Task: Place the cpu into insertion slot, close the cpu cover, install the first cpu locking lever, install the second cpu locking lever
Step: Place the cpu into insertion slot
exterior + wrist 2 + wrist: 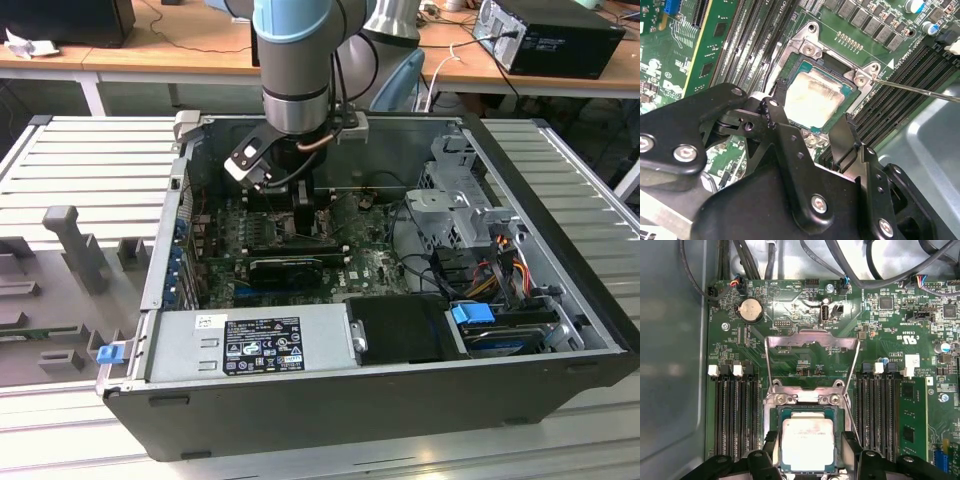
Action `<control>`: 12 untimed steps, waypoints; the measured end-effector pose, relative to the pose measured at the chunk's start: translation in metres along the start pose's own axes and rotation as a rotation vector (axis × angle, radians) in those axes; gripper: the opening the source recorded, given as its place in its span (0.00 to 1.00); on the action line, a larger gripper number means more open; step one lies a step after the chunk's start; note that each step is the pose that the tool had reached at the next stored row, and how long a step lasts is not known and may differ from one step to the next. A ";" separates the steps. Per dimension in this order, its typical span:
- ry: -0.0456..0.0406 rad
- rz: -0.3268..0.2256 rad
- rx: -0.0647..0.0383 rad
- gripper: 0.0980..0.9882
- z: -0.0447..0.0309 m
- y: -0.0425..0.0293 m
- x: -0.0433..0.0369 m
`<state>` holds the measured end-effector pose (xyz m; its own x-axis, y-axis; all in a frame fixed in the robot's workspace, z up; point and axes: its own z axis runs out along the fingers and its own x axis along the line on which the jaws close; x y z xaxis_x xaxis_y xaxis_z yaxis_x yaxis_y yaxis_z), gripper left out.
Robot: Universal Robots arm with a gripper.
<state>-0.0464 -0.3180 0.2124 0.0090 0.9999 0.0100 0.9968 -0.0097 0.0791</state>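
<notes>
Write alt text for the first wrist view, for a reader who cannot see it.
A silver-topped cpu lies in the insertion slot on a green motherboard, with the black gripper straddling it. The cpu cover stands raised open, off the chip, and black memory slots flank the socket.

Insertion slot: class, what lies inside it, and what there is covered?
The cpu lies inside the insertion slot, pale metal top showing. The pin field beneath is covered by it.
</notes>
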 end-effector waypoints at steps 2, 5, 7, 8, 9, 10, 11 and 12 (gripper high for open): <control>-0.0001 0.000 0.000 0.56 -0.0008 0.0001 0.0000; -0.0001 0.000 0.000 0.41 -0.0020 0.0001 0.0000; -0.0001 0.000 0.000 0.28 -0.0028 0.0002 0.0000; -0.0001 0.000 0.000 0.28 -0.0031 0.0002 0.0000; -0.0001 0.001 0.000 0.14 -0.0040 0.0003 0.0000; -0.0001 0.001 0.000 0.07 -0.0044 0.0003 0.0000; -0.0001 0.001 0.000 0.01 -0.0047 0.0004 0.0000; -0.0001 0.001 0.000 0.01 -0.0052 0.0004 0.0000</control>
<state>-0.0464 -0.3180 0.2176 0.0097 0.9999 0.0099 0.9968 -0.0104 0.0790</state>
